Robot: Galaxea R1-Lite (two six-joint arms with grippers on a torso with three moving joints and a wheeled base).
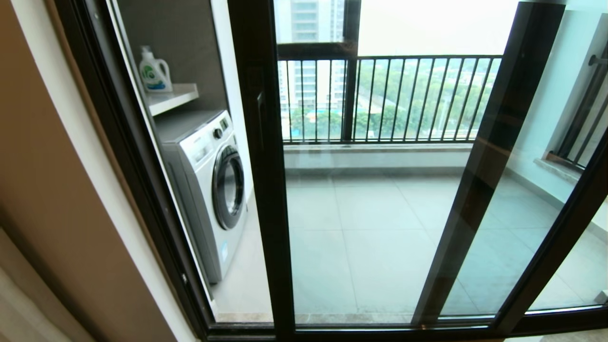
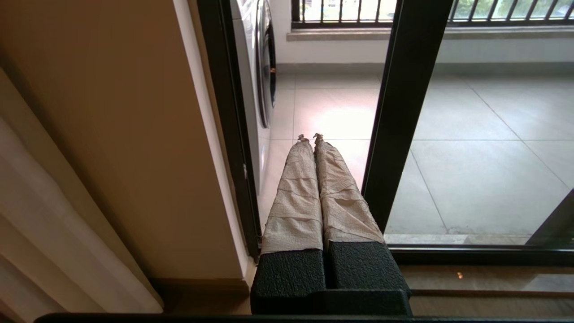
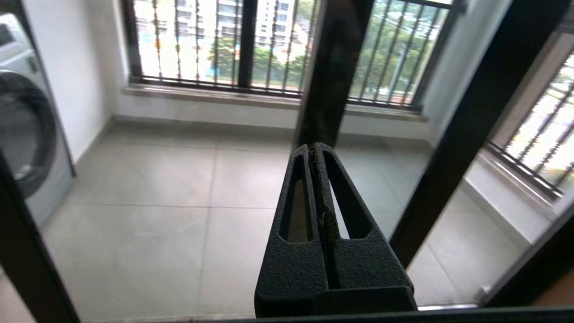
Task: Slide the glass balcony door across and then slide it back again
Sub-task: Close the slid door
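So I'm parked right in front of the glass balcony door (image 1: 375,228), which fills most of my head view; its handle-side upright (image 1: 263,180) with the short dark bar handle (image 1: 260,118) stands just right of the washing machine (image 1: 209,185) out on the balcony. There's a narrow open gap between that upright and the outer frame by the tan wall (image 1: 52,190). Another dark-framed panel's upright (image 1: 489,156) slants across on the right, with the railing (image 1: 403,97) behind everything. A detergent bottle (image 1: 154,71) sits on the shelf above the washer. My left pincer (image 2: 310,137) is pressed closed, paper-wrapped fingers (image 2: 296,193) together, holding nothing, low near the door's upright (image 2: 399,125) but not touching it. My right pincer (image 3: 314,148) is closed too, empty, pointing at the glass.
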